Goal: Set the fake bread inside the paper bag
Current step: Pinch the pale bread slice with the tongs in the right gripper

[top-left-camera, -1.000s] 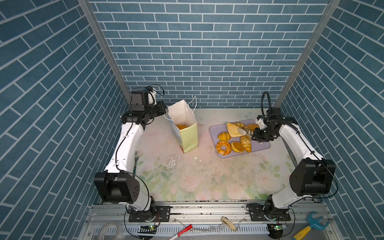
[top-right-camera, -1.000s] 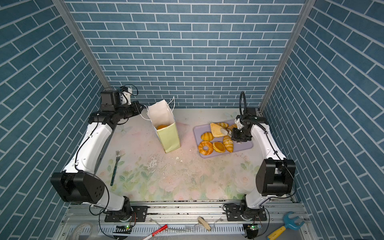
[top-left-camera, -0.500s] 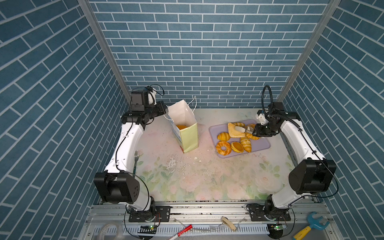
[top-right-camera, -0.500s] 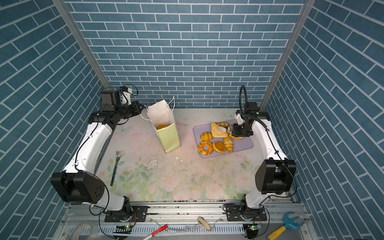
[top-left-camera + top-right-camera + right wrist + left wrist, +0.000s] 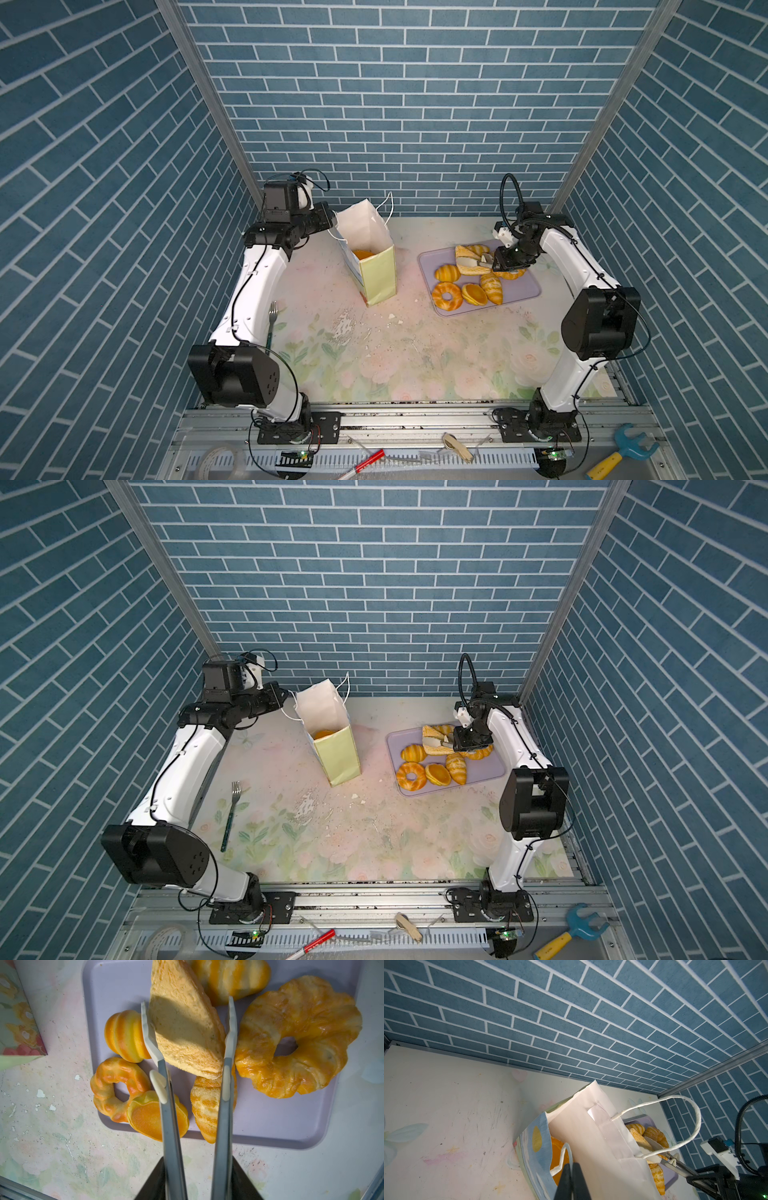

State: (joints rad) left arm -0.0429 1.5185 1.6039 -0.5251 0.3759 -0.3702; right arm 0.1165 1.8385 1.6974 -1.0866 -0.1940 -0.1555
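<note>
The paper bag [image 5: 376, 274] [image 5: 338, 754] stands upright left of centre with an orange bun [image 5: 557, 1153] inside. My left gripper [image 5: 572, 1164] is shut on its near cord handle [image 5: 568, 1151] at the rim. The rest of the fake bread lies on a lavender tray [image 5: 280, 1122] [image 5: 523, 291]. My right gripper [image 5: 197, 1169] [image 5: 509, 259] holds grey tongs [image 5: 170, 1126]. The tong tips stand apart on either side of the tan triangular slice [image 5: 187, 1030] [image 5: 467, 266]. Around it lie a ring doughnut [image 5: 116, 1084], a striped bun [image 5: 122, 1034], a croissant [image 5: 207, 1105] and a big ring pastry [image 5: 301, 1039].
A fork [image 5: 272, 320] [image 5: 230, 812] lies on the floral mat beside the left arm. White crumbs [image 5: 345, 324] are scattered in front of the bag. A toy wrench [image 5: 623, 449] and a tape roll [image 5: 220, 461] rest on the front rail. Brick walls close in the back and both sides.
My right gripper has moved a little toward the back wall, still over the tan slice, and the tongs have spread apart. The left arm and the bag have stayed still.
</note>
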